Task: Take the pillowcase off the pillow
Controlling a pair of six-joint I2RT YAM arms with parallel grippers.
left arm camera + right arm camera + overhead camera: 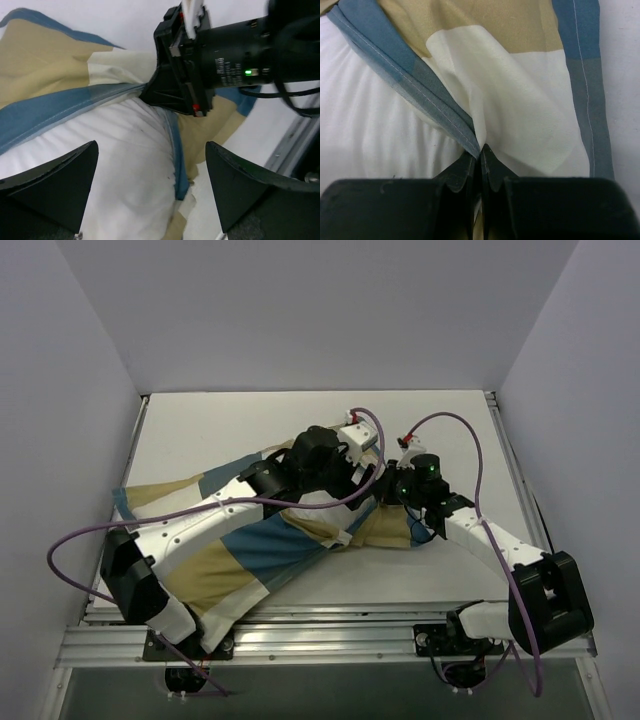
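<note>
The patchwork pillowcase [250, 550] lies across the table from the left edge to the middle. My right gripper [481, 151] is shut on its blue-edged opening hem [445, 117], with cream and tan fabric [520, 100] bunched above the tips. The plain white pillow [370, 130] shows inside the opening. My left gripper [152, 175] is open wide and empty, hovering over the exposed white pillow [125, 165] beside the blue hem [181, 165]. In the left wrist view the right gripper [150, 92] pinches the fabric. In the top view both grippers meet near the table's middle, the left [358, 483] beside the right [385, 490].
The white table [230, 430] is walled at the back and both sides. Aluminium rails [300, 635] run along its front edge and right side. Purple cables [90, 535] loop off both arms.
</note>
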